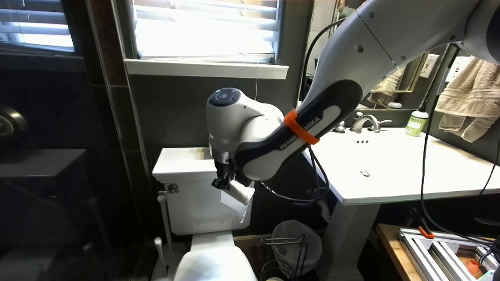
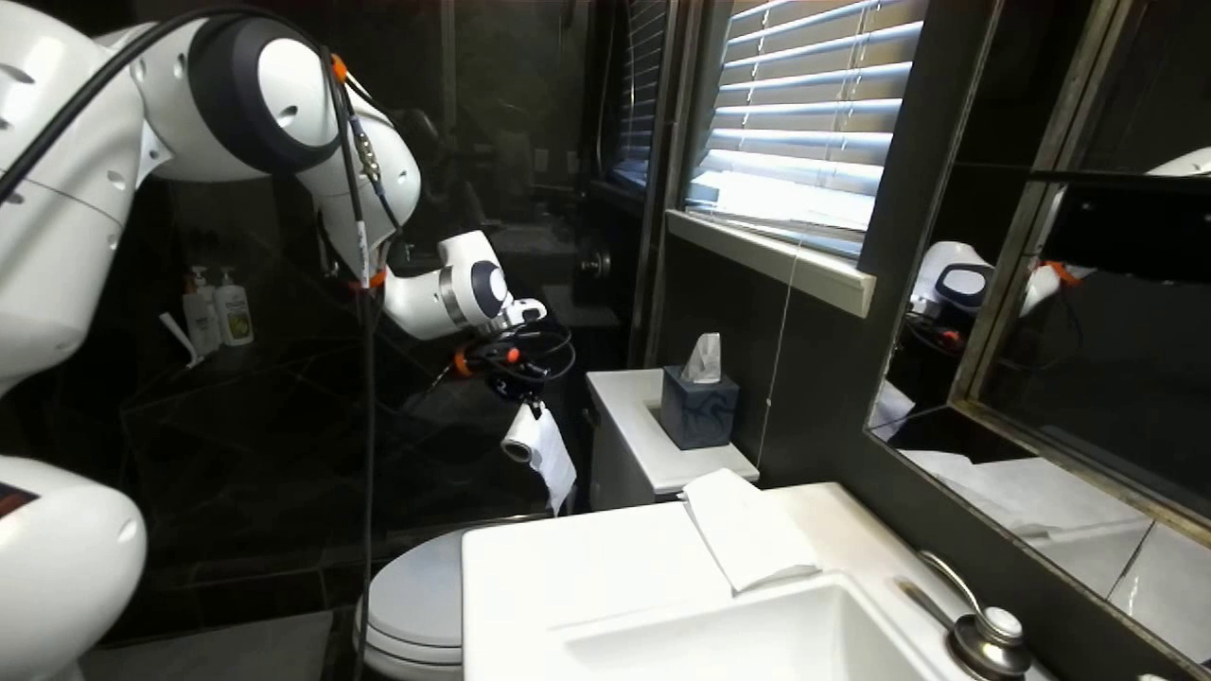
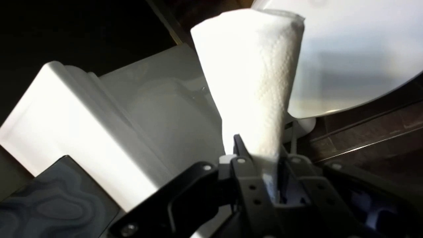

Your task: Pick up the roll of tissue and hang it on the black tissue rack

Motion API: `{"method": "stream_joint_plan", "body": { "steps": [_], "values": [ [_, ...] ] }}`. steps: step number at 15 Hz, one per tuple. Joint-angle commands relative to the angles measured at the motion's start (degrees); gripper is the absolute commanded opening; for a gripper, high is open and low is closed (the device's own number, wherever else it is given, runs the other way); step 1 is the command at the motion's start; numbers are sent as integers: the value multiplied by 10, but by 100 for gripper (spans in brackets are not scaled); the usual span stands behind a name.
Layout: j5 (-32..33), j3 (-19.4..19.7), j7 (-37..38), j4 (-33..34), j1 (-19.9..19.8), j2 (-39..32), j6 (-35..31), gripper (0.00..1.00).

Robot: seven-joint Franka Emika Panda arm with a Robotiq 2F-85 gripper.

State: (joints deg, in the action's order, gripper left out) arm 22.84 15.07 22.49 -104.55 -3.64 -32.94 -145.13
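My gripper, seen in the wrist view, is shut on the white roll of tissue, one finger on each side of its near end. The roll points away from the fingers. In both exterior views the gripper holds the roll in the air by the toilet tank; a loose sheet hangs from it, and its hollow end shows. The black tissue rack, of thin wire, stands low in an exterior view, below and to the right of the roll. It is out of view elsewhere.
The toilet tank and toilet lid lie below the gripper. A waste bin stands behind the rack. The sink is to the right. A dark tissue box sits on the tank. White handles rise left of the toilet.
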Motion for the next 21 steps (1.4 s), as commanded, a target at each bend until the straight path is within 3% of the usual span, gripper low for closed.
{"method": "stream_joint_plan", "body": {
  "steps": [1, 4, 10, 21],
  "values": [
    [62, 60, 74, -47, 68, -26, -82, 5],
    [83, 109, 122, -51, 115, -76, -134, 5],
    [59, 178, 141, -45, 186, -183, -209, 5],
    [-58, 240, 102, -27, 259, -323, -275, 5]
  ]
}}
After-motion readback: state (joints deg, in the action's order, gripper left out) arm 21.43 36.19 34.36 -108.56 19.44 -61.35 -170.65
